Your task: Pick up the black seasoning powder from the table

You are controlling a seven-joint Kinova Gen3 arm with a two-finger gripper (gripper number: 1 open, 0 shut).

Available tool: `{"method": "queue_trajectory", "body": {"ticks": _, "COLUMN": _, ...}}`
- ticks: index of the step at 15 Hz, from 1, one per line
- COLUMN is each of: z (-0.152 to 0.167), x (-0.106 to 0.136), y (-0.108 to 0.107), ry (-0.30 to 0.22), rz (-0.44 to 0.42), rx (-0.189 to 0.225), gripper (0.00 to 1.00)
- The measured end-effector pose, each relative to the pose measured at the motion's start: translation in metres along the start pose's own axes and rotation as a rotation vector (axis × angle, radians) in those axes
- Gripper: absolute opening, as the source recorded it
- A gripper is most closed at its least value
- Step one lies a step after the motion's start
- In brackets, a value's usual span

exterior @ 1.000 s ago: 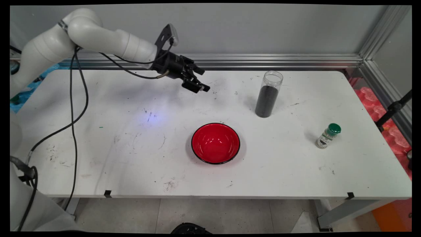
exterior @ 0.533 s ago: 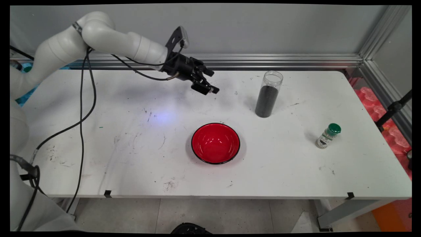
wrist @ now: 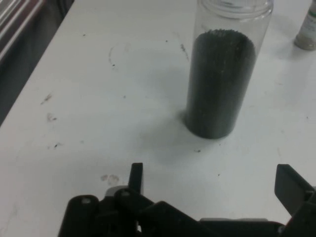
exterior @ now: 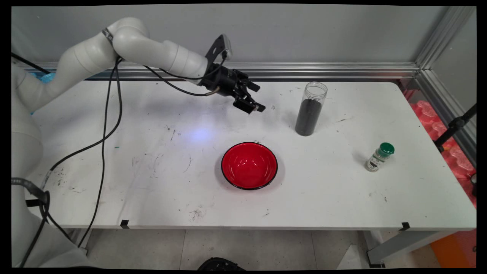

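My gripper [exterior: 255,98] hangs open above the far middle of the white table [exterior: 152,182], pointing right toward a tall clear jar [exterior: 310,109] filled most of the way with dark grains and lacking a lid. In the hand view the jar [wrist: 221,74] stands upright straight ahead, a short gap beyond my gripper [wrist: 212,180], whose two black fingers are spread wide with nothing between them. A red bowl [exterior: 249,165] with a black rim sits nearer the front, below the gripper and empty.
A small spice bottle [exterior: 379,156] with a green cap stands at the right, also seen as the spice bottle [wrist: 308,27] at the hand view's top right corner. An aluminium rail [exterior: 323,70] runs along the table's back edge. Black cables [exterior: 102,133] hang from the arm at the left.
The arm has carried the gripper steadily rightward and slightly lower, closing the gap to the tall jar. Jar, bowl and spice bottle have not moved.
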Motion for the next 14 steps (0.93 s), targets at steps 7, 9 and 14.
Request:
{"method": "queue_trajectory", "body": {"ticks": 7, "z": 0.025, "x": 0.008, "y": 0.003, "ry": 0.008, "rz": 0.020, "rx": -0.030, "gripper": 1.00}}
{"method": "queue_trajectory", "body": {"ticks": 9, "z": 0.033, "x": 0.009, "y": 0.004, "ry": 0.010, "rz": 0.025, "rx": -0.039, "gripper": 1.00}}
{"method": "queue_trajectory", "body": {"ticks": 14, "z": 0.053, "x": 0.015, "y": 0.006, "ry": 0.019, "rz": 0.039, "rx": -0.062, "gripper": 1.00}}
